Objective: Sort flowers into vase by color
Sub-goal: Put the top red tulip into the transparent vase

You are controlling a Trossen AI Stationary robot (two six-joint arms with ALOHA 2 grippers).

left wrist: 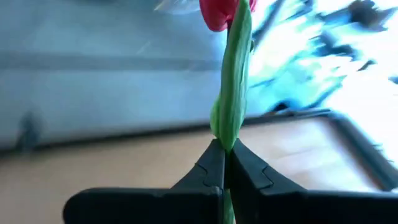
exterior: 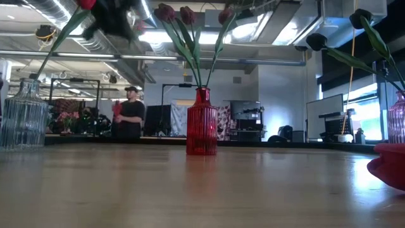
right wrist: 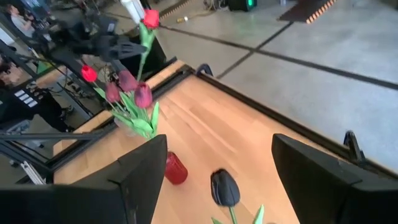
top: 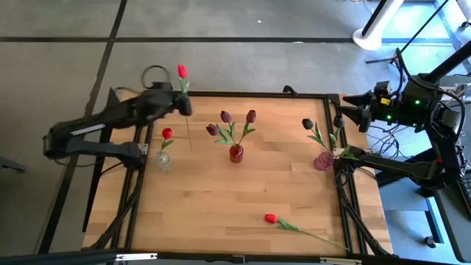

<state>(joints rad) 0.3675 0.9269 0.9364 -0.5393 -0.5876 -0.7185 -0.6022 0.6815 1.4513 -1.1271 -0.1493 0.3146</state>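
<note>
Overhead, the left tool (top: 183, 101) pinches a red tulip (top: 182, 71) tight; the right tool (right wrist: 214, 177) gapes empty above the table (top: 243, 195).

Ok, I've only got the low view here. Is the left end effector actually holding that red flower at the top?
Observer: No, that one stands in the clear vase. The left end effector is shut on the green stem of another red artificial tulip.
Operator: And the red blob at my right edge?
Observer: A third red tulip, lying flat on the wooden table.
Operator: The right arm?
Observer: The right end effector waits open over the table's right side.
</note>
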